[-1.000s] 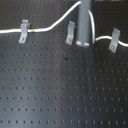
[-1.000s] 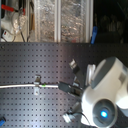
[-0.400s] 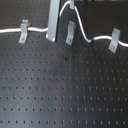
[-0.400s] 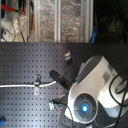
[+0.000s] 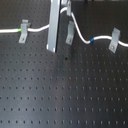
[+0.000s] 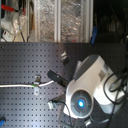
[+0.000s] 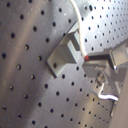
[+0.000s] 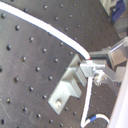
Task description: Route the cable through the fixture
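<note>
The white cable (image 5: pixel 40 29) enters from the first exterior view's left and passes the left fixture (image 5: pixel 23 31), where its green band (image 5: pixel 21 30) lies. It then climbs to my gripper (image 5: pixel 65 10), drops past the middle fixture (image 5: pixel 69 34) to the blue band (image 5: pixel 92 41), and reaches the right fixture (image 5: pixel 115 39). The gripper is shut on the cable just above the middle fixture. Both wrist views show the fingertips (image 8: pixel 94 67) pinching the cable (image 8: pixel 35 22) beside that fixture (image 8: pixel 67 86), and the first wrist view shows the same fixture (image 7: pixel 64 54).
A black perforated board (image 5: pixel 65 90) carries everything. A grey slab (image 5: pixel 54 25) hangs from the arm left of the middle fixture. In the second exterior view the white arm body (image 6: pixel 87 90) hides much of the board, and shelves with clutter (image 6: pixel 45 20) stand behind.
The gripper has carried the cable toward the first exterior view's left, from between the middle and right fixtures to over the middle fixture. The cable's raised loop shifted with it.
</note>
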